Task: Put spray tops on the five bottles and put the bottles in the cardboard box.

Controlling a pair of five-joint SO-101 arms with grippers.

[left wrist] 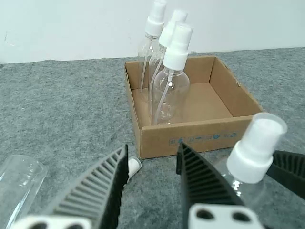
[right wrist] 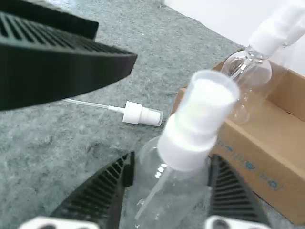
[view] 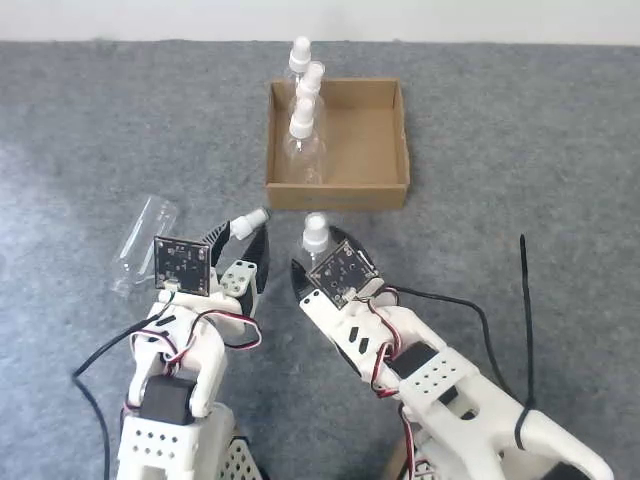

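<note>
Carpet of flat grey felt [view: 520, 150] covers the table under both my arms.

Farthest out, beyond the outer left side of my left pincer [view: 252, 262], an uncapped clear plastic bottle [view: 143, 245] lies on its side on the carpet. It is near my wrist but apart from it, and its open neck carries no top.

My left pincer stands part open, with nothing between its ribbed black fingers [left wrist: 102, 191]. Right at the tip of one finger, a loose white spray top [view: 250, 222] lies flat on the carpet, its thin dip tube trailing away from it. From my left wrist I see just its end peeking out past that finger.

Next to the right is my right pincer [view: 325, 258], close beside the left one but not touching it. Its jaws are closing on the round body of a capped clear bottle [right wrist: 190, 129]. The bottle stands upright between my jaws, and its white sprayer rises above my fingertips.

Ahead of both pincers, just past that bottle, sits the shallow brown cardboard box [view: 385, 150]. Three standing clear bottles with white spray tops [view: 304, 140] form a row along its left wall.
</note>
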